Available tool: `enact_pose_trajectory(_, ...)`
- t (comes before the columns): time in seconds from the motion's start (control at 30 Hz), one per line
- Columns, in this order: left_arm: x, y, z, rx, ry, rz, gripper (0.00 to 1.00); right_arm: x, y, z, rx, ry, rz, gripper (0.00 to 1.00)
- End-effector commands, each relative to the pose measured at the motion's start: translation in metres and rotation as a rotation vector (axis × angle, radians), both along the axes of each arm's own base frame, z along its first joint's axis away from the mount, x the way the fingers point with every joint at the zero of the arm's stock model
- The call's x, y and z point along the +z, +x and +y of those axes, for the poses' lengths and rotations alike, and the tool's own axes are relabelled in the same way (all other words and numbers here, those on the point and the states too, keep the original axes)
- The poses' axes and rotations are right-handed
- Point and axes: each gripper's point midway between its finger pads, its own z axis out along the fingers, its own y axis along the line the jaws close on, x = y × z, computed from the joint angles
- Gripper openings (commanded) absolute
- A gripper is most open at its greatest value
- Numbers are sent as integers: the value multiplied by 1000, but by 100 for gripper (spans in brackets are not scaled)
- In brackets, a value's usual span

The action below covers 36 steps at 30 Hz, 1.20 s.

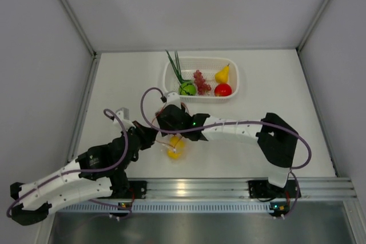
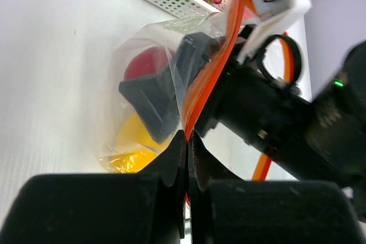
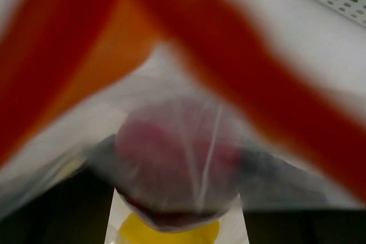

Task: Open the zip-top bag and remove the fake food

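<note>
On the white table (image 1: 114,90), just in front of the arm bases, the clear zip-top bag (image 2: 123,61) lies with its mouth lifted. My left gripper (image 2: 187,141) is pinched tight on the bag's edge by the orange-red zip strip (image 2: 214,72). My right gripper (image 3: 180,164) reaches inside the bag, its fingers (image 2: 151,101) on either side of a red round fruit (image 2: 143,64). I cannot tell whether they squeeze it. A yellow piece (image 2: 134,132) of fake food lies beside the red one. The white basket (image 1: 171,75) behind holds more fake food.
</note>
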Motion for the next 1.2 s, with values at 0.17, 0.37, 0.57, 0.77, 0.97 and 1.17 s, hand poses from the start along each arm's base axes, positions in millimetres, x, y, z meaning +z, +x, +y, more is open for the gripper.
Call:
enact_pose_trajectory(0.17, 26, 3, -11, -49, 33, -43, 0, 74, -29, -6, 93, 49, -82, 62)
enact_pose_trajectory(0.37, 25, 4, -10, -42, 35, -44, 0, 94, -51, -17, 171, 34, -85, 61)
enact_pose_trajectory(0.57, 28, 4, -5, -32, 43, -56, 0, 114, -68, -26, 251, 31, -108, 59)
enact_pose_trajectory(0.77, 29, 2, -8, -70, 78, -64, 0, 136, -89, -17, 439, 94, -152, 58)
enact_pose_trajectory(0.97, 35, -4, -19, -173, 128, -76, 0, 161, -99, -7, 567, 178, -250, 53)
enact_pose_trajectory(1.17, 39, -10, -29, -248, 154, -80, 0, 181, -108, 6, 666, 224, -304, 51)
